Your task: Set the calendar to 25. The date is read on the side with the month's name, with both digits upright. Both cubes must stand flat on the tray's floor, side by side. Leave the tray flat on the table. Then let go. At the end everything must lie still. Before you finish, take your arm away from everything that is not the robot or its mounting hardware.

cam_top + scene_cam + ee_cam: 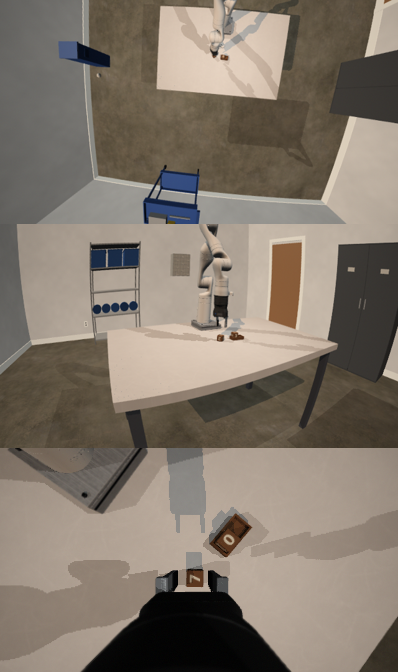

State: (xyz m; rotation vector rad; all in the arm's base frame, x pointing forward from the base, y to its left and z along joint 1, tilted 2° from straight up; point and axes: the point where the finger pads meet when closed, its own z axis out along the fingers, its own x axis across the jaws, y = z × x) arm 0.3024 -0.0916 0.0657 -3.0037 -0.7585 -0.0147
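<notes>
A brown cube [220, 338] [194, 578] stands on the table outside the tray. It shows a 2 on the side facing the exterior camera and a 7 on top in the wrist view. The small brown tray [239, 338] [241, 526] lies to its right in the exterior view. The other cube [234, 335] [228, 539] is in one end of the tray, with a 3 towards the exterior camera and a 0 on top. My gripper [221, 326] [193, 577] is open and empty, above the loose cube, its fingers clear of it. The month's name is not readable.
The table [193, 74] [174, 364] bears the tray, the loose cube and the arm. The arm's grey base plate [229, 26] [203, 325] [100, 483] stands behind the cubes in the exterior view. The tray's other end holds no cube.
</notes>
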